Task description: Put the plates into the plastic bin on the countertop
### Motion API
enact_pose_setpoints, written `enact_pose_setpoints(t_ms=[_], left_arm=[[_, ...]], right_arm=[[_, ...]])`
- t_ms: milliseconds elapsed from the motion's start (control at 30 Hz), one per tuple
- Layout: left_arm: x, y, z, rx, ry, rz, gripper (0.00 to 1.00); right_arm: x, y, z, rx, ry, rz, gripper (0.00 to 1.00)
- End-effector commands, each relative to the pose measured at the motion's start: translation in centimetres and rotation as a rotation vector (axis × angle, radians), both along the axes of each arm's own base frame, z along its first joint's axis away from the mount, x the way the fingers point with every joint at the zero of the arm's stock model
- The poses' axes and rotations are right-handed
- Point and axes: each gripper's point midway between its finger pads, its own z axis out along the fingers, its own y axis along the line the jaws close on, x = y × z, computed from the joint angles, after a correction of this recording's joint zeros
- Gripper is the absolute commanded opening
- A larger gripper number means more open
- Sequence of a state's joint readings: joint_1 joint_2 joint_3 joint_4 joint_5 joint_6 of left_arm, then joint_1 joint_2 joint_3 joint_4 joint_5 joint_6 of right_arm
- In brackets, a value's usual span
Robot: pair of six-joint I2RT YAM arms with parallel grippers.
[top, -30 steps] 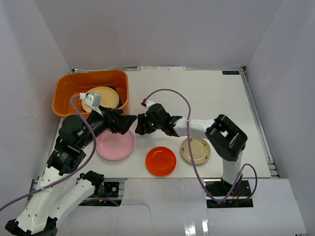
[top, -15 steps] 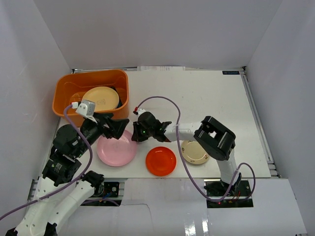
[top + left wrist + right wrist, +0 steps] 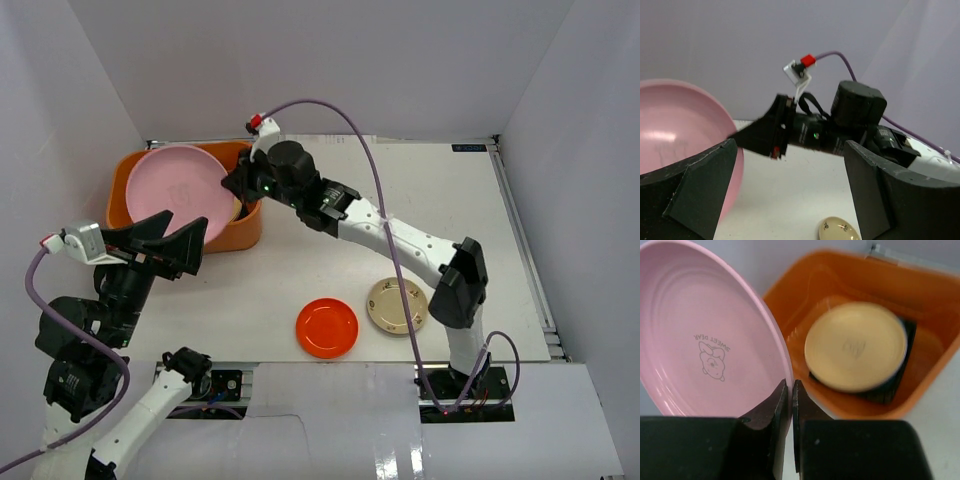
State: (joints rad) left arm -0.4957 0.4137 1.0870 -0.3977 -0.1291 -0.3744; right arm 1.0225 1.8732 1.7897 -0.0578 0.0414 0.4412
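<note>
1. Orange-red plate [image 3: 327, 327] lies flat on the white tabletop [image 3: 430, 200] near the front edge. The tan plate [image 3: 397, 305] lies just beside it on the right, not touching it.
2. The left hand [image 3: 790, 147] is in the air over the left side. Its two fingers are wide apart and nothing is between them.
3. The right hand [image 3: 789, 390] is closed on the rim of the pink plate [image 3: 705, 340]. This plate is tilted in the air above the orange plastic bin [image 3: 240, 232], and its inside has a small animal drawing.
4. Inside the bin, the cream plate [image 3: 855, 345] lies on a black plate [image 3: 908, 337].
</note>
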Motion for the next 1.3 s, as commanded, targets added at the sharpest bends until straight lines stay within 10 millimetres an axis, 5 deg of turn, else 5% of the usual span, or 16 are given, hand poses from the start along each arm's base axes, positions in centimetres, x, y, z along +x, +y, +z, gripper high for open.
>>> enact_pose_setpoints(t_ms=[0, 133, 167, 233, 433, 700, 800, 867, 933, 1033, 1067, 1100, 1200, 1233, 1267], left_arm=[[0.8, 0.5, -0.8, 0.003, 0.023, 0.044, 0.98], [1.1, 0.9, -0.8, 0.026, 0.025, 0.075, 0.98], [1.2, 0.9, -0.9, 0.038, 0.030, 0.077, 0.98], [1.8, 0.6, -1.5, 0.051, 0.052, 0.081, 0.98], [3.2, -0.8, -3.2, 0.088, 0.103, 0.058, 0.98], [4.1, -1.7, -8.0, 0.107, 0.224, 0.040, 0.98], [4.0, -1.6, -9.7, 0.104, 0.275, 0.042, 0.98], [3.7, -1.8, -10.8, 0.090, 0.317, 0.029, 0.98], [3.5, -1.8, -12.0, 0.096, 0.366, 0.029, 0.98], [3.4, -1.7, -13.6, 0.086, 0.437, 0.036, 0.98], [3.2, -1.8, -14.0, 0.081, 0.450, 0.031, 0.98], [3.1, -1.9, -14.2, 0.074, 0.460, 0.024, 0.98], [3.0, -2.5, -15.6, 0.050, 0.513, 0.000, 0.98], [3.0, -2.8, -16.6, 0.042, 0.542, -0.008, 0.98], [3.1, -3.1, -17.0, 0.048, 0.553, -0.018, 0.98]], right_arm=[[5.7, 1.5, 1.3, -0.029, -0.110, -0.117, 0.08], [10.9, 4.0, 2.6, 0.037, -0.182, -0.221, 0.08], [12.2, 4.4, 1.6, 0.044, -0.185, -0.254, 0.08], [13.3, 4.6, 2.7, 0.136, -0.232, -0.298, 0.08], [15.7, 6.2, 0.5, 0.215, -0.253, -0.370, 0.08], [15.7, 7.7, -3.7, 0.210, -0.226, -0.384, 0.08], [15.6, 7.9, -4.4, 0.206, -0.211, -0.385, 0.22], [14.9, 7.6, -2.4, 0.240, -0.215, -0.366, 0.39], [14.4, 7.5, -1.0, 0.256, -0.223, -0.344, 0.43], [13.7, 6.0, 1.8, 0.271, -0.247, -0.337, 0.42], [13.4, 5.6, 0.7, 0.240, -0.233, -0.333, 0.40], [12.8, 4.4, 3.2, 0.265, -0.246, -0.332, 0.39], [12.4, 2.0, 0.5, 0.186, -0.216, -0.341, 0.35], [11.7, 0.3, 3.0, 0.220, -0.235, -0.341, 0.35], [11.4, -0.6, 2.7, 0.212, -0.235, -0.331, 0.36]])
